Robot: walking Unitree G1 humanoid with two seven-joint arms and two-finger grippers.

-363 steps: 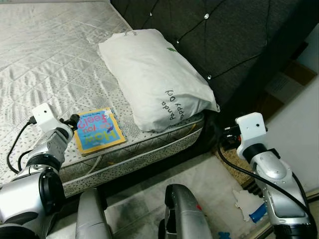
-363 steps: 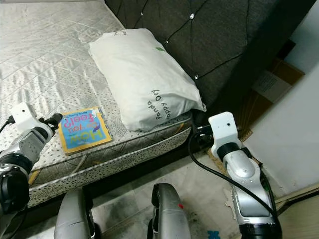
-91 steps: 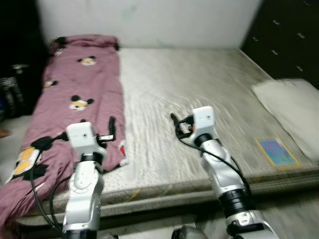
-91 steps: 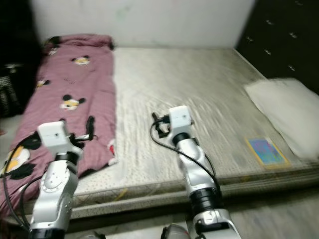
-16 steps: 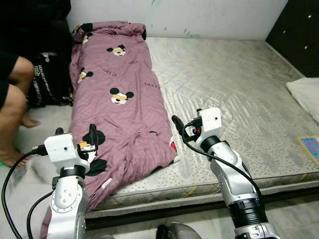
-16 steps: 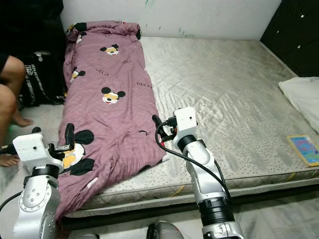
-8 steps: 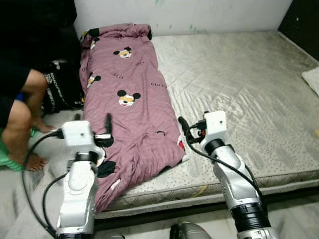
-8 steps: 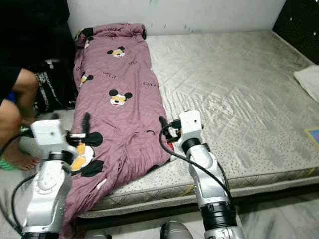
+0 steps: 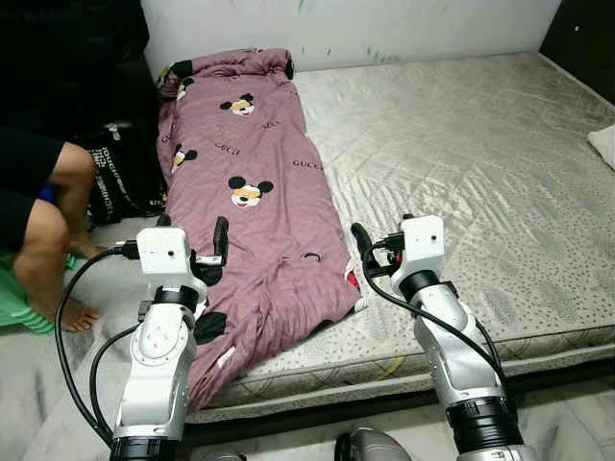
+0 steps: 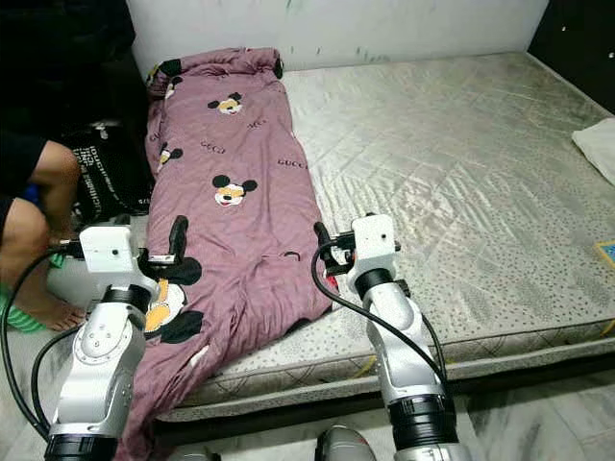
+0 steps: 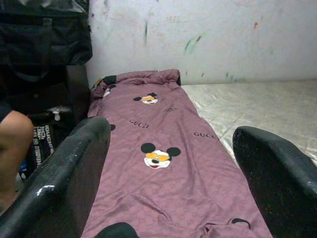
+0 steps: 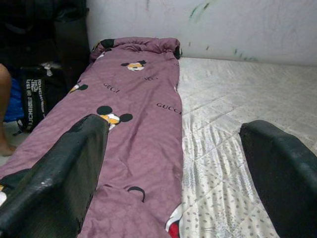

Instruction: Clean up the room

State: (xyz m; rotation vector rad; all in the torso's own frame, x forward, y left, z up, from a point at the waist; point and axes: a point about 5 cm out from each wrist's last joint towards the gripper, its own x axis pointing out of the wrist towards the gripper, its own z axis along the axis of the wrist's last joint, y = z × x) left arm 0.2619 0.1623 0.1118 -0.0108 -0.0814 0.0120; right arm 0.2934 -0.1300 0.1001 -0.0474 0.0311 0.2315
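Blanket [image 9: 259,211] lengthwise toward wall [image 9: 384,24]

This is a bedroom in a home. A wide bare mattress [image 9: 461,163] with a grey quilted cover takes up most of the room, its far edge against a scuffed, paint-marked white wall [image 11: 198,34]. A mauve blanket [image 9: 259,202] printed with cartoon mice lies lengthwise along the mattress's left edge and spills over its near left corner. A white pillow [image 10: 598,137] sits at the right edge. Beside the bed, a person's bare leg [image 9: 48,240] rests on the floor near a dark printed bag [image 9: 120,182].
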